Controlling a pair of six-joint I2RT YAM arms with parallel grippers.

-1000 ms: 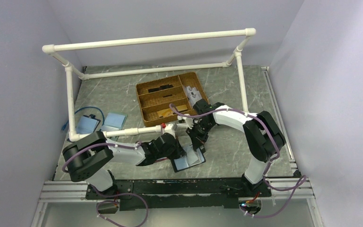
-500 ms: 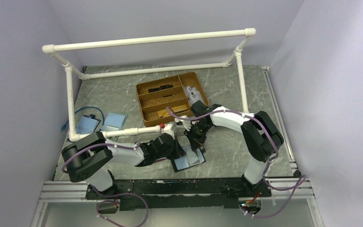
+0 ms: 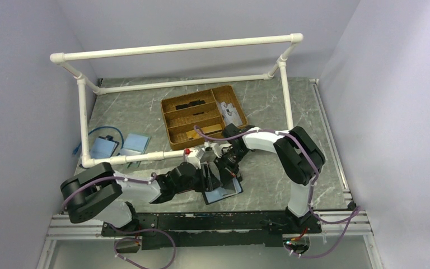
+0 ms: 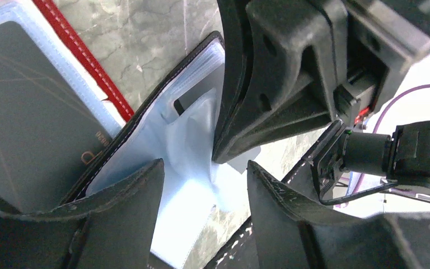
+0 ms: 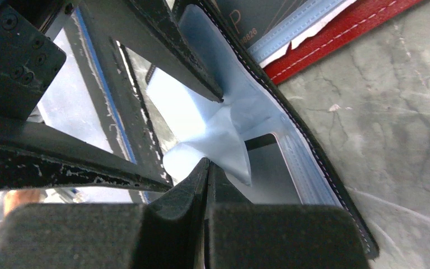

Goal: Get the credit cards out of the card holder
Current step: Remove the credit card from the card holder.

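Observation:
The black-edged card holder (image 3: 225, 194) lies open near the front of the table, its pale blue clear sleeve (image 4: 187, 140) puckered upward. My right gripper (image 5: 207, 161) is shut, pinching that sleeve (image 5: 224, 134) at its tips; it comes down from above in the left wrist view (image 4: 217, 158). My left gripper (image 4: 204, 163) stands open astride the sleeve, gripping nothing. From above, the left gripper (image 3: 208, 176) and right gripper (image 3: 228, 168) nearly touch. A grey flat surface (image 5: 277, 179) shows under the sleeve; I cannot tell whether it is one of the credit cards.
A red-edged holder (image 4: 98, 70) with a dark card (image 4: 22, 112) in it lies against the black one. A wicker tray (image 3: 171, 106) sits behind, a white pipe frame (image 3: 173, 47) spans the table, and blue flat items (image 3: 136, 143) lie at the left.
My left gripper has opened from shut. The right gripper has shifted left toward it and stays shut on the sleeve.

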